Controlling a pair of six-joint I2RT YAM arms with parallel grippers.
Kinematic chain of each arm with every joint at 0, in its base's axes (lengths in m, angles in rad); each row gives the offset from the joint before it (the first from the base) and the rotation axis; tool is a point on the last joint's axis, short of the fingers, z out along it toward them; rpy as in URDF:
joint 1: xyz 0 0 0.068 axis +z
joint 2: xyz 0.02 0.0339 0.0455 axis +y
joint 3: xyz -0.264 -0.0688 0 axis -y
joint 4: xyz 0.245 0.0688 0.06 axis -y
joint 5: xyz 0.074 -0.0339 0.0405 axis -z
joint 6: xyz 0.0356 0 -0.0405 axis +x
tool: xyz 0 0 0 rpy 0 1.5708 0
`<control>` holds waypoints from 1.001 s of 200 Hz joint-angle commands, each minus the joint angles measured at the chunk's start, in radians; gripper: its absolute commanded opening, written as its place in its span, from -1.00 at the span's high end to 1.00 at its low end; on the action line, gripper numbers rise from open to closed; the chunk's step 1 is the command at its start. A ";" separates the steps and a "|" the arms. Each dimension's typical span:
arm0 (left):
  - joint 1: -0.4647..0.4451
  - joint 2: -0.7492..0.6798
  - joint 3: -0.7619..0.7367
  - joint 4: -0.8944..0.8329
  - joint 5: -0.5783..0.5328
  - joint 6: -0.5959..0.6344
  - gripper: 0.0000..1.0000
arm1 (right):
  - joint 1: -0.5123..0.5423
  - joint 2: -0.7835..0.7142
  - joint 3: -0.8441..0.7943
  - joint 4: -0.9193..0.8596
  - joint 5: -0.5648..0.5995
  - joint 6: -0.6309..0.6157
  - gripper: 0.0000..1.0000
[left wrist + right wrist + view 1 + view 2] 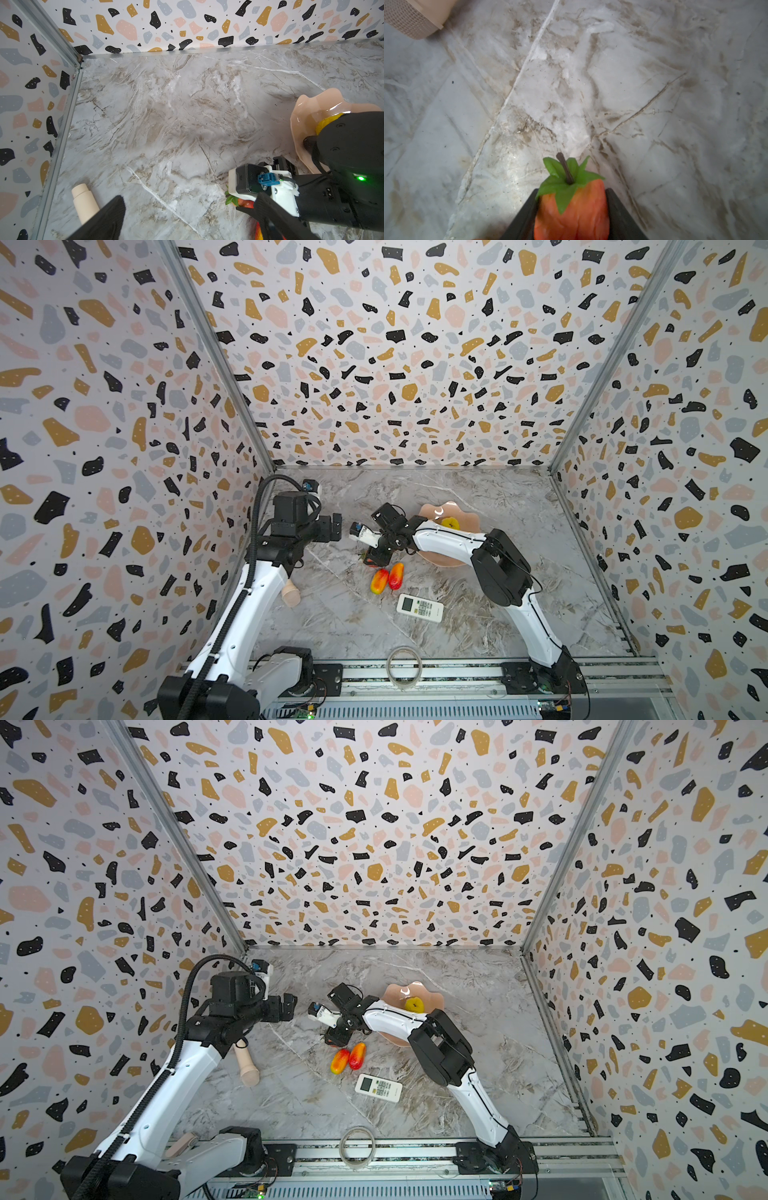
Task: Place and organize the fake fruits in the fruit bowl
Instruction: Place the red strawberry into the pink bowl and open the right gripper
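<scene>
While poised low over the worktop [478,614], at 8 o'clock of the fruit bowl [451,506], with left pincer [190,199] spread idle and right pincer [572,190] clenched on the strawberry [571,218], looks like grasp done: next, probably lift clear, swing toward 2 o'clock, release beside the yellow fruit [450,523].

I count two mangoes [379,581] at centre frame in both top views, one strawberry [572,209], one yellow fruit [450,523], one fruit bowl [428,510], one white remote [419,608], one tape ring [388,668] at bottom centre, and one beige cylinder [290,593] left of centre.
</scene>
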 commanded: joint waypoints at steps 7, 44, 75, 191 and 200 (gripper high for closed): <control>0.004 -0.014 -0.011 0.032 0.003 0.007 -0.99 | 0.004 -0.138 -0.006 -0.001 0.042 -0.004 0.18; 0.004 -0.014 -0.011 0.034 0.006 0.007 -0.99 | -0.034 -0.306 -0.145 0.050 0.139 0.019 0.27; 0.004 -0.014 -0.009 0.034 0.009 0.007 -0.99 | -0.138 -0.454 -0.289 0.081 0.205 0.069 0.29; 0.004 -0.006 -0.006 0.032 0.020 0.007 -0.99 | -0.426 -0.614 -0.579 0.101 0.517 0.297 0.29; 0.004 -0.006 -0.007 0.032 0.020 0.006 -0.99 | -0.436 -0.620 -0.593 0.112 0.529 0.314 0.29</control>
